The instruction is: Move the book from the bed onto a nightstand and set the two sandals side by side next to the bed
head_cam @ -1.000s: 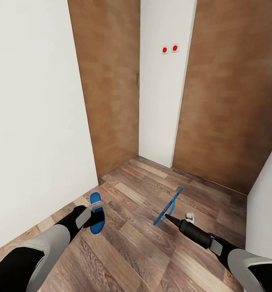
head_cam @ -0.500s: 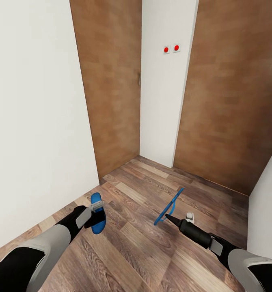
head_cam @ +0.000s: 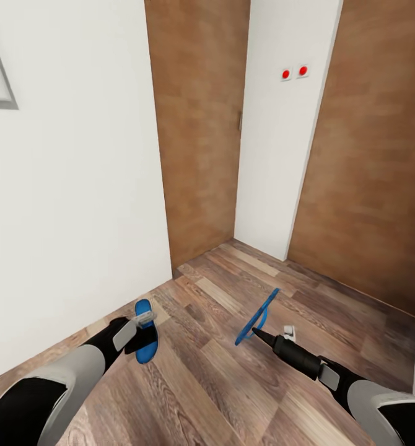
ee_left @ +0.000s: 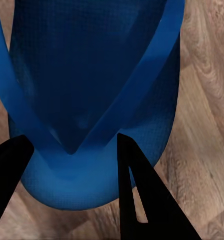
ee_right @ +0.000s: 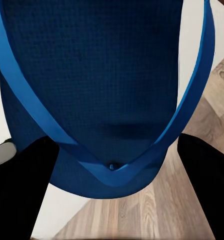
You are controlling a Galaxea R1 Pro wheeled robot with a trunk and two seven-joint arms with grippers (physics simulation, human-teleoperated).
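So I've got one sandal per arm right now. My left pincer (head_cam: 144,320) is clamped on the left sandal (head_cam: 146,337), held flat-ish just above the wood floor (head_cam: 220,384) near the white wall (head_cam: 77,204). My right pincer (head_cam: 254,334) grips the right sandal (head_cam: 257,317), which sits edge-on and tilted up.

Handling-wise these look thin and light, probably bendy foam, so I'd guess they flop if held by one end. In both wrist views my fingers (ee_left: 142,200) sit on either side of the toe end, where the strap V (ee_right: 110,166) meets the sole. Seems a decent spot.

No brand or writing on either sole that I can read. Two red dots (head_cam: 294,72) up on the wall, no text.
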